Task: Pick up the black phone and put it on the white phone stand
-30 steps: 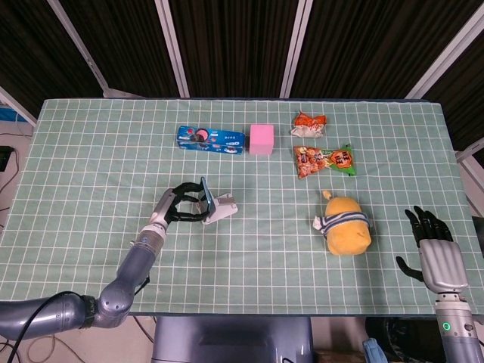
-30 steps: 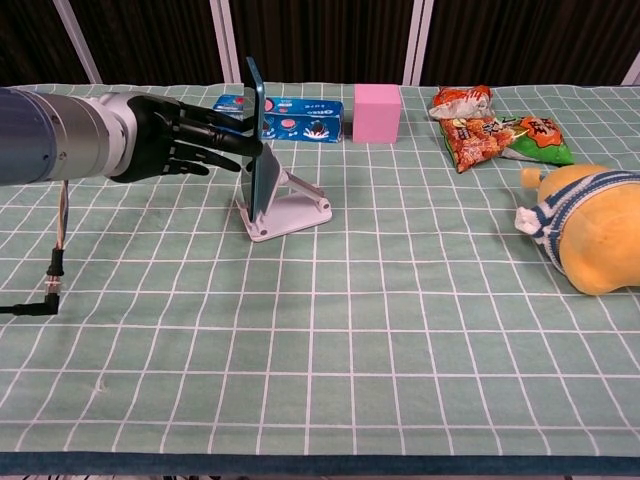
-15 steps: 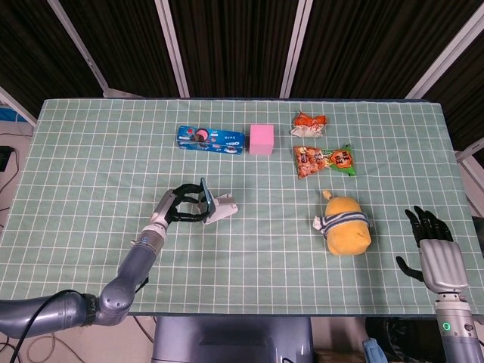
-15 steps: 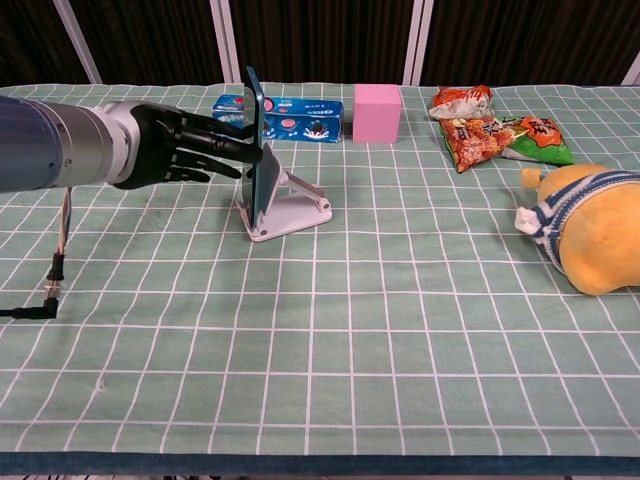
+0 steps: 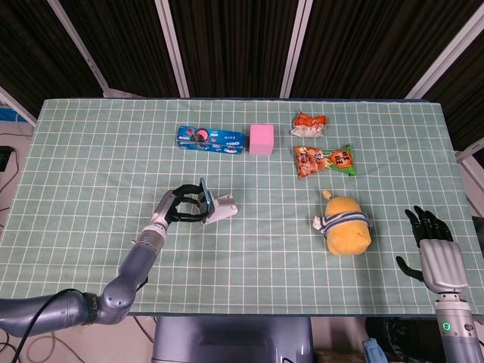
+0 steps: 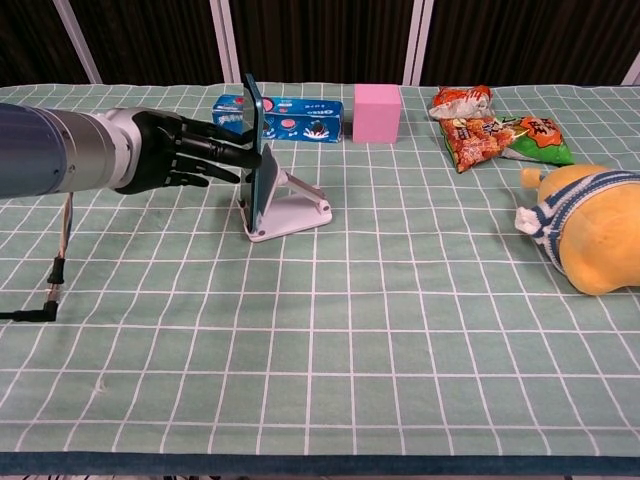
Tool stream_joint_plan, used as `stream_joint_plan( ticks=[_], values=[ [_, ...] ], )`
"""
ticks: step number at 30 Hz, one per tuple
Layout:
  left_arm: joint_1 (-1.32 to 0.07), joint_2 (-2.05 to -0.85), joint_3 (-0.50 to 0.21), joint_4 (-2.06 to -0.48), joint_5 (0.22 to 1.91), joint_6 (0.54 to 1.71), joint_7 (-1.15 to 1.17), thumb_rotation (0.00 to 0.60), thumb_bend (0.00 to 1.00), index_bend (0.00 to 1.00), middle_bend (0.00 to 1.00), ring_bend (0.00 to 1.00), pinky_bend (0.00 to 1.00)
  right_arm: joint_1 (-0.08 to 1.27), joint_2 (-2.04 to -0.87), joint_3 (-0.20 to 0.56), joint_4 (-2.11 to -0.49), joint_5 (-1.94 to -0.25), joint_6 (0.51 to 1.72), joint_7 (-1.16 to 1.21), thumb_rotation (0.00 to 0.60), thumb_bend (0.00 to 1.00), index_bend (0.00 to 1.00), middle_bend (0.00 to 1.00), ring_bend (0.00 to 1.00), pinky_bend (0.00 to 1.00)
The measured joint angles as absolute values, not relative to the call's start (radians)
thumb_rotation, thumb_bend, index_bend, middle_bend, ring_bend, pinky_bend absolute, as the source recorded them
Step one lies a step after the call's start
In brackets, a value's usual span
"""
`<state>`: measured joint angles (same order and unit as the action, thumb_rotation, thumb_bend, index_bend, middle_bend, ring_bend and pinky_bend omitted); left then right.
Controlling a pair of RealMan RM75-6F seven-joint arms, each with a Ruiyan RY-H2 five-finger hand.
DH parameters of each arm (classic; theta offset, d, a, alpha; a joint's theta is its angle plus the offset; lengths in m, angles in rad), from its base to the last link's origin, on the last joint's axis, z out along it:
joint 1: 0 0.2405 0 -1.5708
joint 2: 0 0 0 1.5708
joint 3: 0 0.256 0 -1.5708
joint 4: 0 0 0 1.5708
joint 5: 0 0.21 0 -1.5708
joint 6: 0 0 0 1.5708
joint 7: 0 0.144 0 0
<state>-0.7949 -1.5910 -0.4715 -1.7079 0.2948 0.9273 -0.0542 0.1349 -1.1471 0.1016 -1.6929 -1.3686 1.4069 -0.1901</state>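
Note:
The black phone (image 5: 203, 198) (image 6: 258, 150), in a blue-edged case, stands nearly upright on its edge in the white phone stand (image 5: 221, 208) (image 6: 295, 210), left of the table's middle. My left hand (image 5: 175, 208) (image 6: 170, 150) reaches in from the left. Its fingers stretch to the phone's left side and hold it at the far and near edges. My right hand (image 5: 432, 238) is held over the table's front right corner with its fingers apart and nothing in it. The chest view does not show it.
A blue cookie box (image 5: 211, 140) (image 6: 290, 118) and a pink cube (image 5: 262, 139) (image 6: 377, 112) lie behind the stand. Three snack bags (image 5: 325, 160) (image 6: 495, 135) sit at the back right. A yellow plush toy (image 5: 345, 223) (image 6: 590, 240) lies at the right.
My left hand and the phone have sunk slightly, so the phone sits a little lower on the stand. The right hand has not moved.

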Motion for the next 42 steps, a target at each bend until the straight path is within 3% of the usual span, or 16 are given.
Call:
stream_joint_plan(
  ticks=[17,28,42],
  values=[
    [-0.799,-1.582,-0.460,-1.711,0.298,0.914,-0.055,0.600,0.43,0.56,0.63,0.20,0.03,0.135,-1.147,0.102,-1.693,-1.369,1.406,-0.187,0.600,0.42,0.01,0.00,0.00,0.14],
    [-0.805,-1.576,-0.449,-1.715,0.305,0.907,-0.048,0.600,0.38,0.41,0.45,0.14,0.00,0.135,-1.147,0.102,-1.693,-1.369,1.406,-0.187,0.600,0.43,0.01,0.00,0.00,0.14],
    [-0.804,-1.574,-0.447,-1.716,0.327,0.913,-0.058,0.600,0.38,0.38,0.41,0.13,0.00,0.135,-1.147,0.102,-1.693,-1.369,1.407,-0.186,0.600,0.43,0.01,0.00,0.00,0.14]
  ],
)
